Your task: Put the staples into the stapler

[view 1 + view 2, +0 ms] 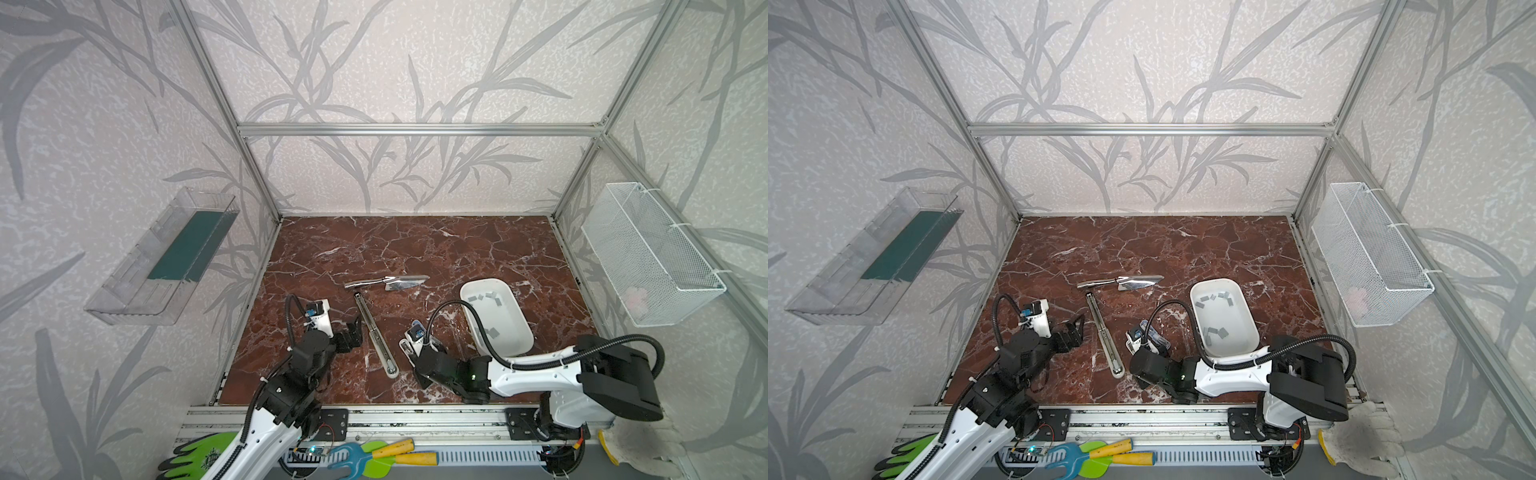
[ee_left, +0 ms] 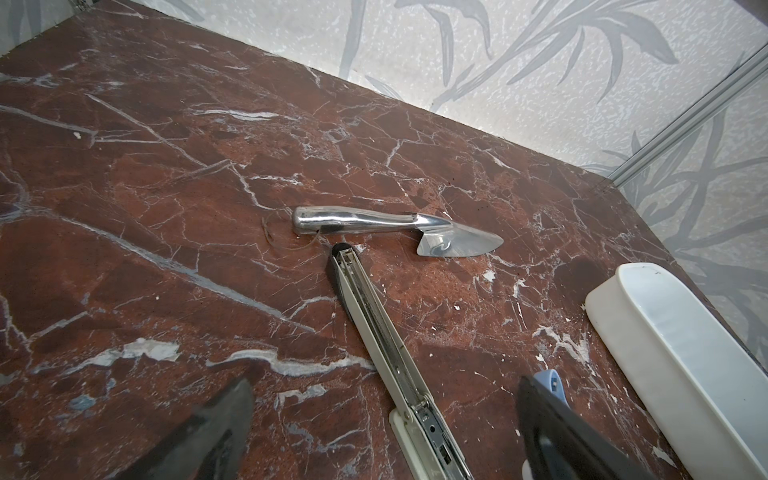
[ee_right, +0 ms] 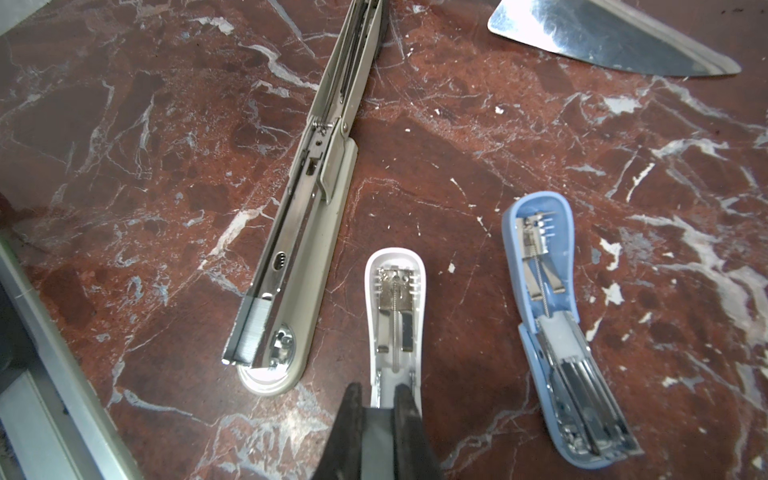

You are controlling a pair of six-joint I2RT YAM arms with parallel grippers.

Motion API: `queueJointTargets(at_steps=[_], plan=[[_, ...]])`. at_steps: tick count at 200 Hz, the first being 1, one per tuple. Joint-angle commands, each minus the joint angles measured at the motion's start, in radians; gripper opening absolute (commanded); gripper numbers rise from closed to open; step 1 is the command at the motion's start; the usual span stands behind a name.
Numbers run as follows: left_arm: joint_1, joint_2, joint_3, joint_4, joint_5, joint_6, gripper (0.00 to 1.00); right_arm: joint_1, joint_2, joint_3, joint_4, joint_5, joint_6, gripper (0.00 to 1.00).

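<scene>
- tabletop (image 1: 415,249) was reddish-brown marble with white veins all over
- walls (image 1: 374,62) were off-white and speckly, with big grey leaf prints
- long stapler (image 3: 320,249) was beige-grey, bare metal inside
- white stapler (image 3: 395,299) and light-blue stapler (image 3: 540,270) sat there too (both showing silvery guts)
- staples (image 1: 492,297) were flat grey, in a plain white tub (image 1: 511,320)
- cake server (image 1: 386,282) was mirror-shiny silver
- wire basket (image 1: 648,249) was white
- clear shelf (image 1: 137,291) had a dark green strip

The white stapler (image 3: 395,316) is hidden at its near end between the right claw (image 3: 379,415). The long stapler (image 3: 316,183) and the server blade (image 3: 602,37) are cut off by the frame edge. The staples (image 1: 1223,332) in the tray (image 1: 1229,316) are too small to count, perhaps ten.
</scene>
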Motion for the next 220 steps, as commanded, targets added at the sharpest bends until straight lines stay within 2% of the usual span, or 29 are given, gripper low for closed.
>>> queueJointTargets(at_steps=[1, 220], plan=[[0.003, 0.0, -0.007, 0.008, -0.004, 0.005, 0.99, -0.003, 0.017, -0.006, 0.006, 0.013, -0.019, 0.02], [0.003, 0.001, -0.007, 0.01, -0.004, 0.005, 0.99, -0.001, 0.011, -0.025, 0.028, 0.014, -0.074, 0.0]])
